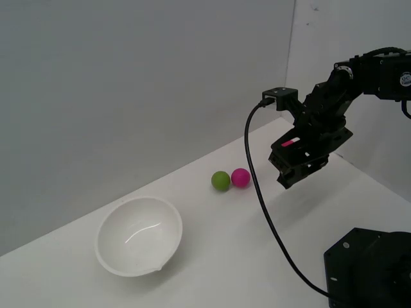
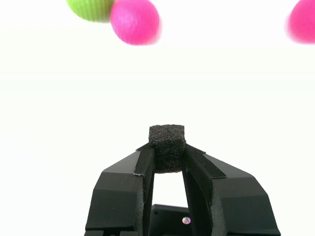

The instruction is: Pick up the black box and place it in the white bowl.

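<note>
- Black box [image 2: 167,147]: lower part hidden btwn gripper [image 2: 167,158] fingers; not visible in exterior view.
- Green ball [image 2: 92,9], ahead of gripper: cut by wrist frame edge.
- 2nd pink blob [image 2: 302,22]: blurred, edge-cut, can't ID.
- Robot base block [image 1: 369,269]: cropped at corner.

I see the black box [image 2: 167,150] in my wrist view as a tiny matte cube with a rough, grainy surface, pinched on two opposite sides between the fingertips [image 2: 144,162] of my gripper [image 2: 167,160] and lifted clear of the white table. In the exterior view I cannot make it out. The white bowl [image 1: 139,235] is wide, glossy and deep, resting tilted on the table toward the exterior view's left, well apart from the gripper.
</note>
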